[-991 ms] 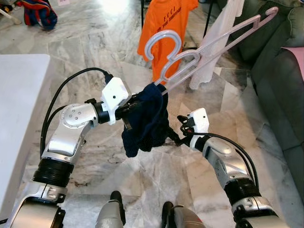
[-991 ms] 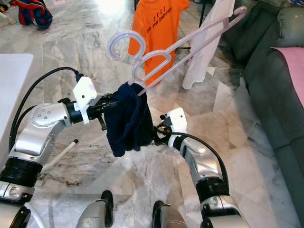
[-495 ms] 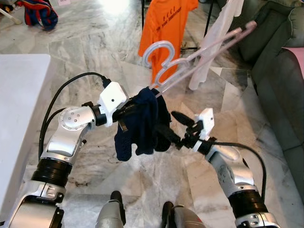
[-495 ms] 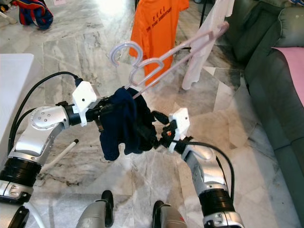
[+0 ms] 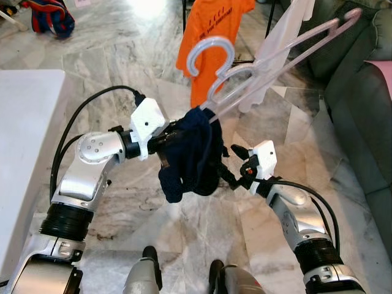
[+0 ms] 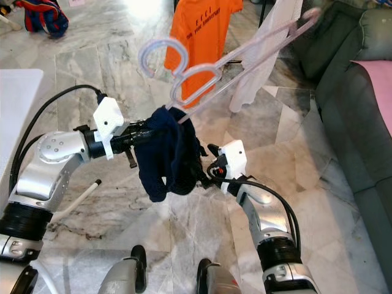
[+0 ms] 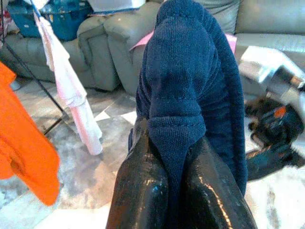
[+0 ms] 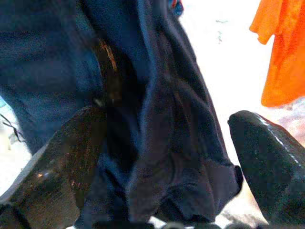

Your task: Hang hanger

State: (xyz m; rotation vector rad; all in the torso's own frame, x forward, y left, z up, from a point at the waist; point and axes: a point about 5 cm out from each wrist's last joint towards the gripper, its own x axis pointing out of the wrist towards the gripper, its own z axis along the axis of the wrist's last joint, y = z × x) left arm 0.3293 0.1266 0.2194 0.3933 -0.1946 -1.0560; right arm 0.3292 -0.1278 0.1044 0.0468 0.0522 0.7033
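A pale see-through plastic hanger [image 5: 269, 58] slants up to the right in mid-air, its hook [image 5: 207, 50] curling at the upper left. A navy garment [image 5: 190, 156] is bunched over its lower end and hangs down. My left gripper [image 5: 165, 144] is shut on that navy cloth [image 7: 190, 71]; in the left wrist view the fabric is pinched between both fingers [image 7: 143, 191]. My right gripper [image 5: 228, 164] is open just right of the garment. In the right wrist view the cloth [image 8: 157, 109] hangs between its spread fingers [image 8: 62, 162].
An orange T-shirt [image 5: 211, 37] and a white garment [image 5: 288, 27] hang on a rack beyond the hanger. A grey-green sofa [image 5: 361, 104] runs along the right. A white table [image 5: 24, 141] stands at the left. A clothes bundle [image 5: 52, 15] lies on the marble floor at far left.
The hanger dipped half a second ago and has swung back up. The right gripper has stayed beside the navy garment, still open. The left gripper keeps its hold.
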